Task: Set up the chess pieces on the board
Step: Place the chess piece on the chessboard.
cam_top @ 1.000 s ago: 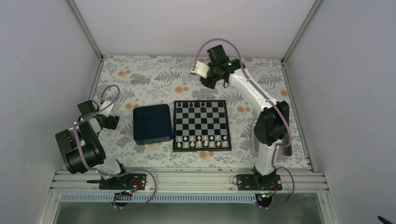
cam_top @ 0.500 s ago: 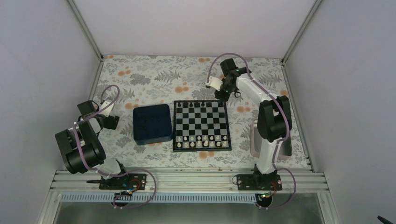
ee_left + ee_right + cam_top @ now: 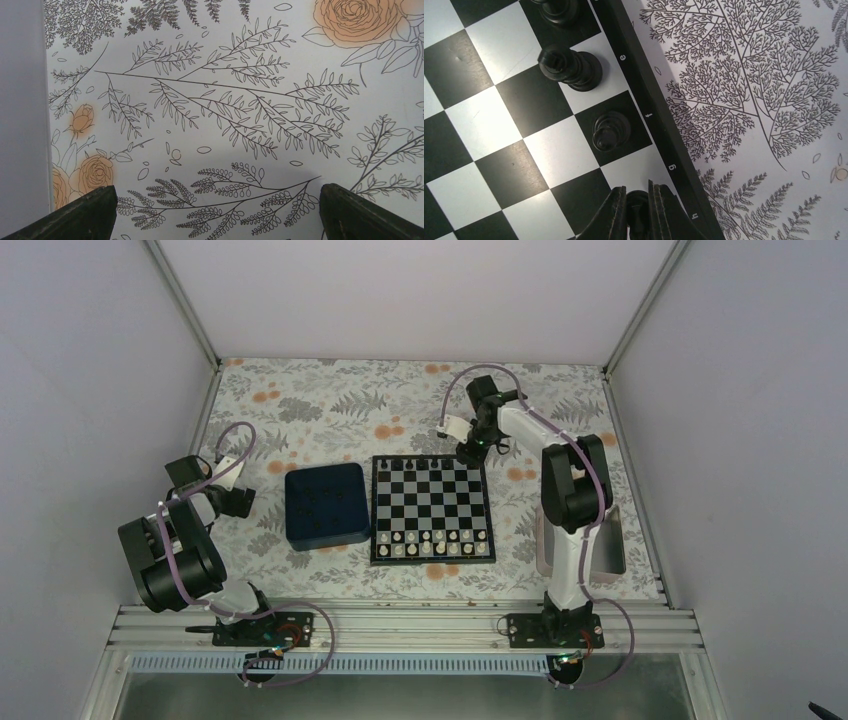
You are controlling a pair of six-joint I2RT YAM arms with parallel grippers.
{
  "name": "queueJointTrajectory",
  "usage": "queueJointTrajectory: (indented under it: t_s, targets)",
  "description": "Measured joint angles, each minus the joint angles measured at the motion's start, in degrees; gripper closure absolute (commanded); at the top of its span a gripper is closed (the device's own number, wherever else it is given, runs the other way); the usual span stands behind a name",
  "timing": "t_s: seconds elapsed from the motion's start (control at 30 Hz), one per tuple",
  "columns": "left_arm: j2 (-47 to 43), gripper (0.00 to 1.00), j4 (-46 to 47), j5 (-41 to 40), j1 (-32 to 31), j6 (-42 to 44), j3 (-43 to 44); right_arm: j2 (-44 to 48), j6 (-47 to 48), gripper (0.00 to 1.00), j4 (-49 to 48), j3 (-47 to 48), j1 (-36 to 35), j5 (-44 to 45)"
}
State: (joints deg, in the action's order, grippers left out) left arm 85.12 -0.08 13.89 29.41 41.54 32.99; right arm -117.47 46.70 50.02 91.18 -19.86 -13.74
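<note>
The table (image 3: pixel 330 405) wears a pale cover printed with grey ferns and orange roses. 3 things lie on it. The board (image 3: pixel 432 506) lies flat near the middle. Just left of the board, close but apart, sits a dark blue square tray (image 3: pixel 325 505). Right of the board lies a silver metal tray (image 3: pixel 609 542), only partly in view.

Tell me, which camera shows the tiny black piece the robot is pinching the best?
The right wrist camera. There the black piece sits clamped between the right gripper's fingers, over the board's h corner. From the top camera it is too tiny to make out. The left wrist camera sees only flowery tablecloth.
</note>
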Motion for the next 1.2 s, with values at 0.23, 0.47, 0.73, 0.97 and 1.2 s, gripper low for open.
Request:
queueJointTrajectory:
  t_s: [0.23,0.47,0.73,0.97,1.2]
  targets:
    - [0.0,0.00,0.0,0.0,0.0,0.0,0.0,-0.9,0.0,0.94,-1.0,0.0,0.0,-1.0]
    - [0.0,0.00,0.0,0.1,0.0,0.0,0.0,-1.2,0.0,0.94,-1.6,0.1,0.0,-1.3]
    - [0.1,0.00,-0.1,0.1,0.1,0.0,0.1,-2.5,0.0,0.92,-2.0,0.1,0.0,-1.8]
    - [0.2,0.00,-0.2,0.2,0.1,0.0,0.1,-2.8,0.0,0.84,-2.0,0.1,0.0,-1.9]
    - [0.2,0.00,-0.2,0.2,0.1,0.0,0.1,-2.7,-0.1,0.74,-1.9,0.1,0.0,-1.7]
